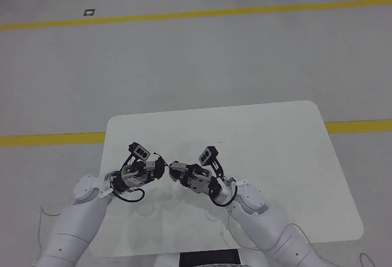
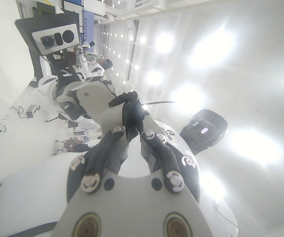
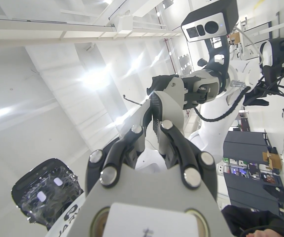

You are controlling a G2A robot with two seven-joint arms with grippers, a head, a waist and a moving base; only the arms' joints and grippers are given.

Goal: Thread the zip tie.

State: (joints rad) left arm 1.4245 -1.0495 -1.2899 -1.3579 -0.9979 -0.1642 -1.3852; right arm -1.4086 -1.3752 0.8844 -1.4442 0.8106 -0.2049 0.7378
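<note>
left hand (image 2: pixel 134 110) and right hand (image 3: pixel 152 109) are tip to tip in the air over the near half of the worktop (image 1: pixel 283 147). both have fingers pressed together, and each looks to be pinching the zip tie (image 2: pixel 160 102) where they meet.

step in hand, my read: feeding the tail into the head. can't tell whether the tip is already in the slot, since the joint is hidden between the pads.

to do it well:
- keep 1 hand as a fixed anchor, move only the other, along the strip's own axis
- pinch close to the working end so the free length doesn't bow
- small pushes, then regrip; a long push will likely buckle it
- mind twist: the ratchet side has to face the pawl, and i can't see which side is which
- don't loosen both pinches at once or it drops to the worktop

the tie itself: thin, dark, narrow strip. 1 free end pokes out sideways past the fingertips, nearly straight. in the right wrist view a free end carries a small nub, which could be the head but is too small to call. looks springy and slick, so expect it to flick if released.
</note>
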